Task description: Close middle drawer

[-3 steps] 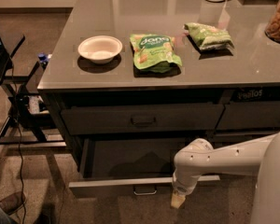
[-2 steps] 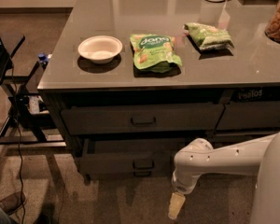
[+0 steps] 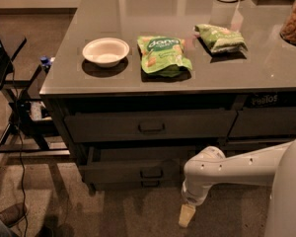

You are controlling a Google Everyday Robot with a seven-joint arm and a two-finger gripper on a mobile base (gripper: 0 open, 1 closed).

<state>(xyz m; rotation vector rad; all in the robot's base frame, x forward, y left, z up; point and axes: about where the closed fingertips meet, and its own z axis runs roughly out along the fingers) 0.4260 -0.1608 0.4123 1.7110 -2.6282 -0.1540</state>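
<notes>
The middle drawer [image 3: 119,172] is the wide dark grey drawer under the counter, with a small loop handle [image 3: 151,173] at its centre. Its front stands out a little from the cabinet, and a narrow strip of its dark tray [image 3: 138,154] shows above it. My gripper [image 3: 187,215] hangs at the end of the white arm [image 3: 227,167], low over the floor. It is in front of the drawer's right end, apart from the front and touching nothing.
The taller-fronted drawer [image 3: 151,126] above is shut. On the grey counter [image 3: 266,68] are a white bowl [image 3: 106,51] and two green snack bags [image 3: 164,55] [image 3: 220,37]. A black stand with cables [image 3: 15,107] is at left. A shoe [image 3: 10,214] is on the floor at lower left.
The middle drawer has slid from wide open to almost fully in. My gripper has stayed in place, and is now apart from the drawer front.
</notes>
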